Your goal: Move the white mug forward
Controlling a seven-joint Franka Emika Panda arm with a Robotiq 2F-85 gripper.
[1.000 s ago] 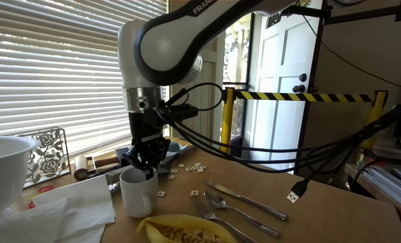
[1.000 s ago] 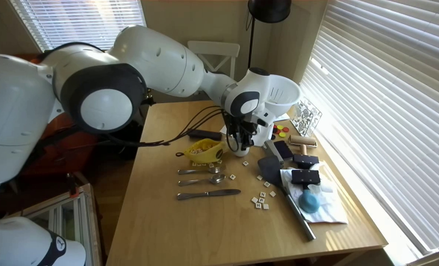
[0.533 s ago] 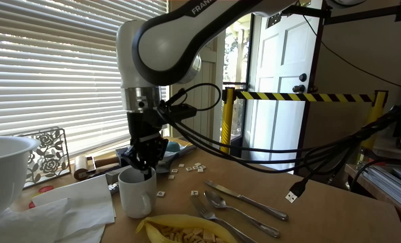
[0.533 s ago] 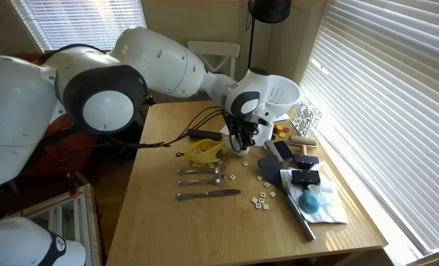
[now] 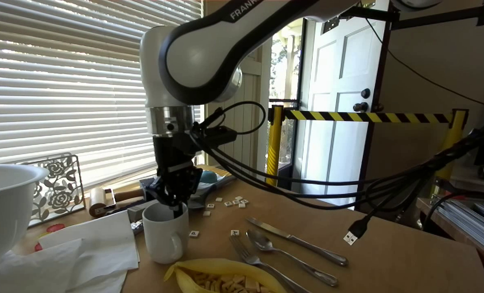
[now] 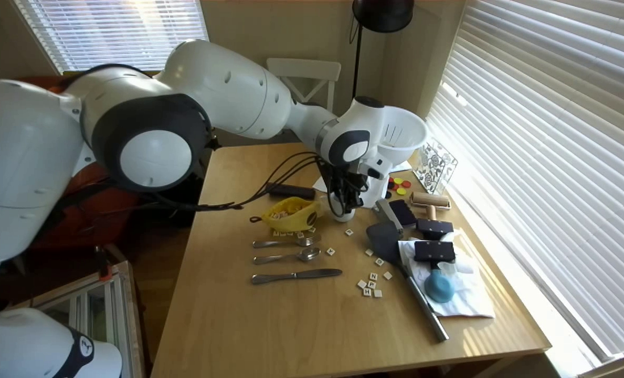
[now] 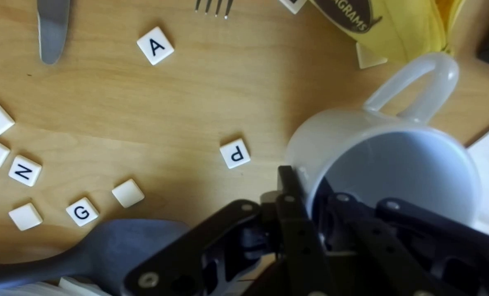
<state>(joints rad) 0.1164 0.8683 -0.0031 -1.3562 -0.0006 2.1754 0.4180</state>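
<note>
Black gripper (image 7: 306, 176) is being recorded with its fingers set narrow, the wall of the white mug (image 5: 164, 238) being pinched between them; one finger is being placed within the rim, the other outside. The mug is being held upright, its long axis being aligned close to vertical and its mouth being turned upward. Its handle (image 7: 429, 86) is being pointed toward the yellow pouch (image 5: 219, 265), and its position is being logged as just beside that pouch, between it and the white paper (image 5: 107, 244). Contact between base and wooden table (image 6: 238, 325) is being left undetermined.

On that table, a knife (image 5: 298, 241), a spoon (image 5: 259, 240) and a fork (image 5: 253, 260) are being displayed side by side. Loose letter tiles (image 7: 156, 46) are being found scattered; A, P, N and G are being read in the wrist view. A dark spatula (image 6: 382, 241) is being noted near the tiles, and a white bowl (image 5: 5, 211) beside a rose-patterned metal stand (image 5: 58, 197).

Daylight is being admitted through white blinds (image 5: 71, 89) in both exterior views. A white door (image 5: 339, 138) is being crossed by yellow-and-black tape (image 5: 368, 117) in an exterior view; in an exterior view a white chair (image 6: 304, 67) and a black lamp (image 6: 384, 14) are being shown.
</note>
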